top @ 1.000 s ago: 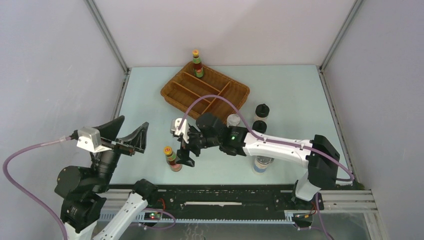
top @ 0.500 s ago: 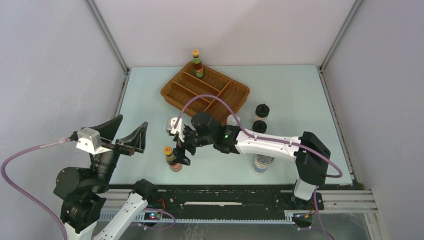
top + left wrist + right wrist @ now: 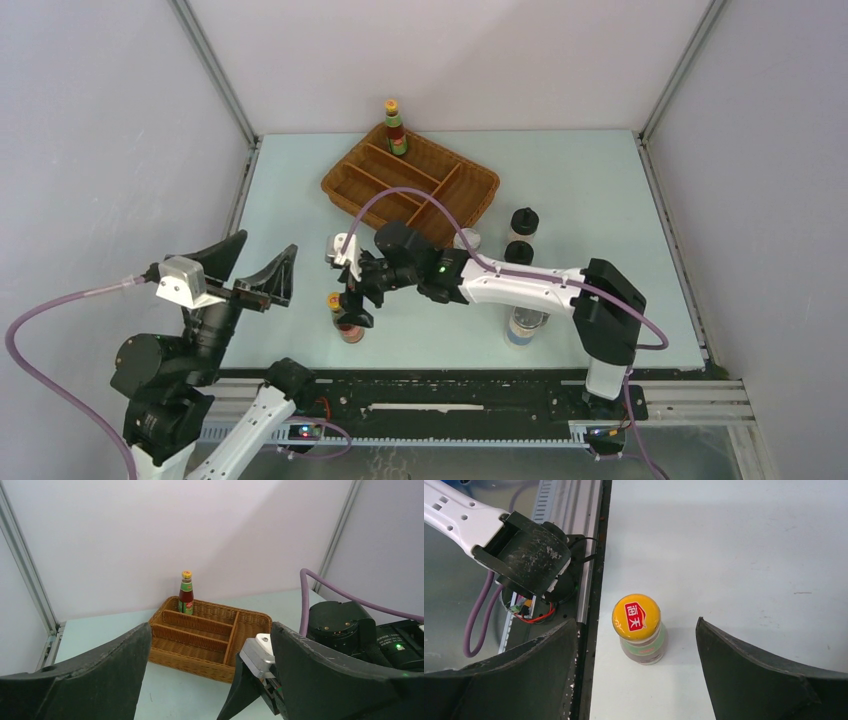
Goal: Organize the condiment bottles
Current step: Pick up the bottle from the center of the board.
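A slim red-brown sauce bottle (image 3: 347, 326) with a yellow cap (image 3: 636, 617) stands near the table's front edge. My right gripper (image 3: 352, 300) hangs just above it, open, and in the right wrist view the bottle sits between the two spread fingers (image 3: 744, 675) untouched. A second sauce bottle (image 3: 396, 127) (image 3: 186, 594) stands in the far corner of the wicker tray (image 3: 470, 200). Two black-capped shakers (image 3: 523, 222) stand right of the tray. One blue-labelled jar (image 3: 524, 327) stands under the right arm; another (image 3: 467, 239) is half hidden behind it. My left gripper (image 3: 256, 272) is open, raised at the left, holding nothing.
The tray (image 3: 200, 652) has several long compartments, all bare except for the far-corner bottle. The table's front edge and a black rail (image 3: 591, 580) run close beside the near bottle. The left arm's base (image 3: 529, 555) sits just past that rail.
My right gripper has reached further left and come over the yellow-capped bottle, its jaws staying wide. The left arm and the bottles have not moved.
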